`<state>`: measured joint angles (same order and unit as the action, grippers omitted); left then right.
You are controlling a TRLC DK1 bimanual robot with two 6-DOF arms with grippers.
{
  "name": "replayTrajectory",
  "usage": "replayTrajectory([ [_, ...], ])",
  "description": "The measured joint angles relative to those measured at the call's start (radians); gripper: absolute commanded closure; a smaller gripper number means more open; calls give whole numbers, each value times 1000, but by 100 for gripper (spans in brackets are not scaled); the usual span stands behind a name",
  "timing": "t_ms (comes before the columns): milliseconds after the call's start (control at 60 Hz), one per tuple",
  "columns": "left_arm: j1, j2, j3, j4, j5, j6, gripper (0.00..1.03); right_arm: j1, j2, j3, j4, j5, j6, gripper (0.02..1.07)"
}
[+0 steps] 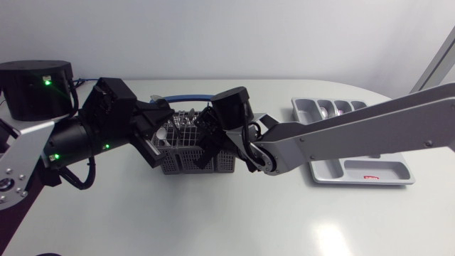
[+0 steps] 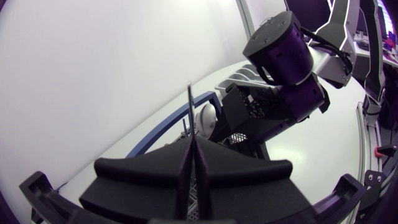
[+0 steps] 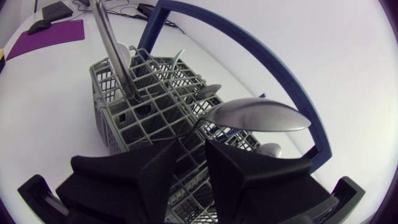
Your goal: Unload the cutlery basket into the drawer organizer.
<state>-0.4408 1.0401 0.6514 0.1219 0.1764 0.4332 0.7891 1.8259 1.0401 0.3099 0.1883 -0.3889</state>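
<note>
The grey mesh cutlery basket (image 1: 178,165) with a blue hoop handle (image 1: 186,98) stands mid-table and holds several pieces. My right gripper (image 1: 207,148) reaches down into it from the right. In the right wrist view that gripper (image 3: 191,163) is partly open by a spoon (image 3: 258,116), whose bowl stands above the basket (image 3: 118,118). My left gripper (image 1: 162,122) sits at the basket's left end. It (image 2: 193,163) is shut on a thin piece of cutlery (image 2: 189,106) seen edge-on. The grey drawer organizer (image 1: 359,174) lies to the right.
A tall shiny utensil handle (image 3: 107,34) rises from the basket's far corner, and another spoon (image 3: 209,91) stands behind the near one. A few pieces lie in the organizer's back compartments (image 1: 325,110). The black cylinder at the left is part of my left arm.
</note>
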Motion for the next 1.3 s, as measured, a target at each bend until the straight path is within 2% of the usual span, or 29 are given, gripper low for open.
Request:
replayTrajectory([
  [600, 1, 60, 81, -22, -2, -15, 100, 1, 14, 8, 0, 0, 4, 70],
  [1050, 2, 86, 145, -80, -3, -15, 100, 8, 14, 13, -3, 4, 19, 70],
  [1183, -9, 86, 146, -81, -29, -16, 100, 8, 14, 13, -4, 4, 19, 70],
  [1300, -46, 86, 146, -77, -86, -16, 100, 8, 14, 15, -7, 4, 19, 70],
])
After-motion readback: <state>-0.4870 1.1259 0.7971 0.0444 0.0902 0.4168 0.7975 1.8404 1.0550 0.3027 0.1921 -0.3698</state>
